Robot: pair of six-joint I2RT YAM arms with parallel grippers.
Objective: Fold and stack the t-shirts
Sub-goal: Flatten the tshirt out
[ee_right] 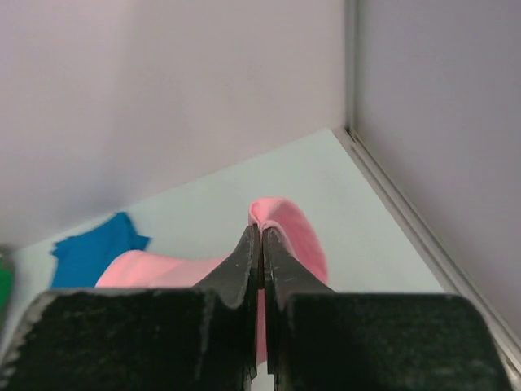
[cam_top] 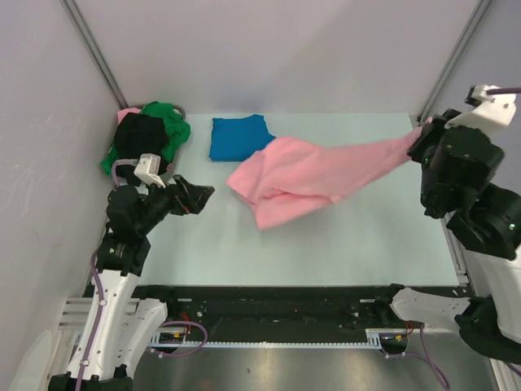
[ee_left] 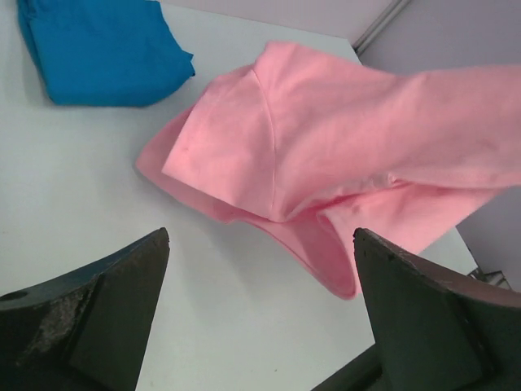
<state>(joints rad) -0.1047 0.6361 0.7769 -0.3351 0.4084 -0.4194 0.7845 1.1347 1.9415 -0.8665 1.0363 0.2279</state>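
Cloth: pink shirt (cam_top: 301, 175) judged light and limp, likely to sag and trail. Best pinched at a hem or shoulder edge, two corners to spread it.
Position: one end raised and stretched far right of the blue shirt (cam_top: 238, 137). The bunched end is on the table (cam_top: 350, 244), at the blue shirt's near right corner.
Right gripper (ee_right: 261, 232): fingers clenched on the raised pink edge, cloth nipped between the tips.
Left gripper (cam_top: 199, 195): fingers spread wide, grasping nothing. It sits near-left of the blue shirt, with the bunched pink end ahead of the tips and apart from them.
Others: green shirt (cam_top: 172, 122) and black shirt (cam_top: 140, 134) heaped left of the blue shirt.
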